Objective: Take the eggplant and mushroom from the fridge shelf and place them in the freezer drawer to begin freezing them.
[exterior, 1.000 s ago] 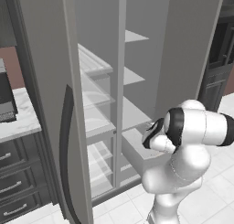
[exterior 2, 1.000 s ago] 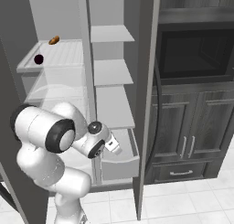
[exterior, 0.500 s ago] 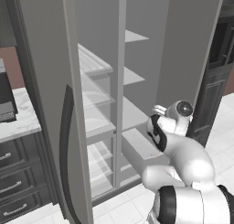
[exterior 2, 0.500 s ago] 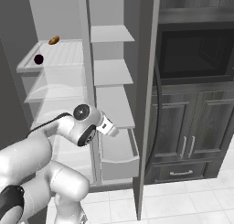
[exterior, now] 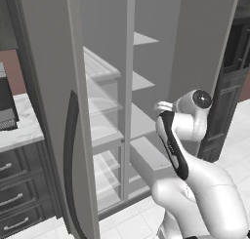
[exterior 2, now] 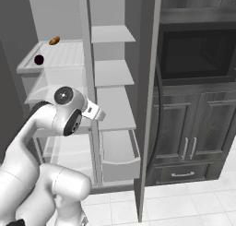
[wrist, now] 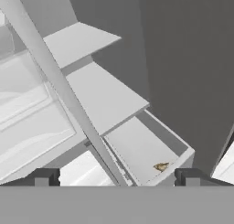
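I'm watching the arm lifting away from the freezer drawer (wrist: 137, 147); a second ago the hand was sitting lower, right at the drawer's front. The end effector (wrist: 116, 177) is standing wide open with nothing between its tips. A small tan lump, which I'm taking for the mushroom (wrist: 161, 166), is lying in the drawer near its front corner. So I'm judging that half done. The eggplant (exterior 2: 39, 60) is still waiting on the upper fridge shelf (exterior 2: 69, 54), beside an orange-brown item (exterior 2: 54, 40).
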You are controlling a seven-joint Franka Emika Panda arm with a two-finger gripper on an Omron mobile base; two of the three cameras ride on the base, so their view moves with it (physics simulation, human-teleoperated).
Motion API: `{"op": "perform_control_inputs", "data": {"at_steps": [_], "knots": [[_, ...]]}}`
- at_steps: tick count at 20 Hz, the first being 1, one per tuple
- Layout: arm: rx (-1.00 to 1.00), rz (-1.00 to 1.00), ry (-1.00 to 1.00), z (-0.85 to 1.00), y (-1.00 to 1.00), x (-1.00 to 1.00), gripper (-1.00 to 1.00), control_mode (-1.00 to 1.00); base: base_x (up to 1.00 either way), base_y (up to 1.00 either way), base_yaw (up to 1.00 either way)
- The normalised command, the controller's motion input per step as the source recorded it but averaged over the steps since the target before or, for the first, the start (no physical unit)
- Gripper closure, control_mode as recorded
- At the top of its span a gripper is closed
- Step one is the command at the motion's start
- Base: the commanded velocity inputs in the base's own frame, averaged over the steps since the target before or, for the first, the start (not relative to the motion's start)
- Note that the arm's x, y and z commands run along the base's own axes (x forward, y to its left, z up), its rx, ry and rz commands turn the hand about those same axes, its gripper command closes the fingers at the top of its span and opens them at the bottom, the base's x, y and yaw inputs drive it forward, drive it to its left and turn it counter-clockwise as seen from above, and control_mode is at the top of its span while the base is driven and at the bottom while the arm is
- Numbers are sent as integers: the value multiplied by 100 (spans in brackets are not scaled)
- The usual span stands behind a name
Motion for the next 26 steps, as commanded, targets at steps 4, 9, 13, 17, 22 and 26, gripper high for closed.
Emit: {"op": "perform_control_inputs", "data": {"at_steps": [4,9,13,17,22,26], "knots": [[0,25,2,36,26,-14,-100,-100,0,0,0],[0,1,0,0,2,0,-100,-100,0,0,0],[0,0,0,0,0,-3,-100,-100,0,0,0],[0,0,0,0,0,-3,-100,-100,0,0,0],[0,3,3,0,3,-1,-100,-100,0,0,0],[0,3,0,0,2,-4,-100,100,-15,18,17]]}}
